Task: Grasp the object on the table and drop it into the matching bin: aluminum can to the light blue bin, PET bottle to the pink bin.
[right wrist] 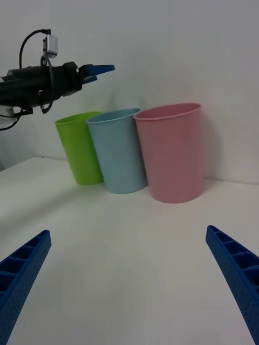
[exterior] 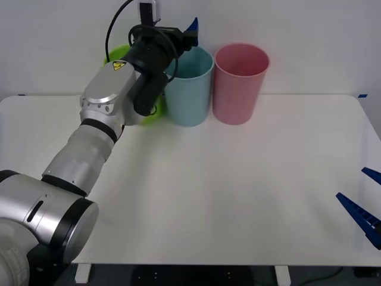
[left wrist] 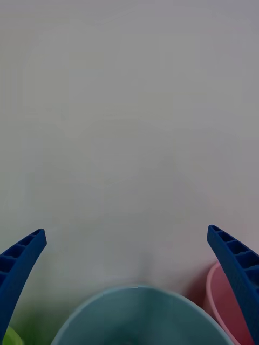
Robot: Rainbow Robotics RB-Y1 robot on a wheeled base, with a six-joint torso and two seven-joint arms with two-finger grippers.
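Observation:
My left gripper hangs open just above the back rim of the light blue bin, with nothing between its fingers. The left wrist view looks down onto that bin's rim; its bottom is cut off. The pink bin stands right beside it, to its right. The aluminum can is out of view. From the right wrist view, the left gripper hovers over the light blue bin, next to the pink bin. My right gripper waits open at the table's front right.
A lime green bin stands left of the light blue one, mostly behind my left arm in the front view. The white table stretches bare in front of the bins. A wall rises close behind them.

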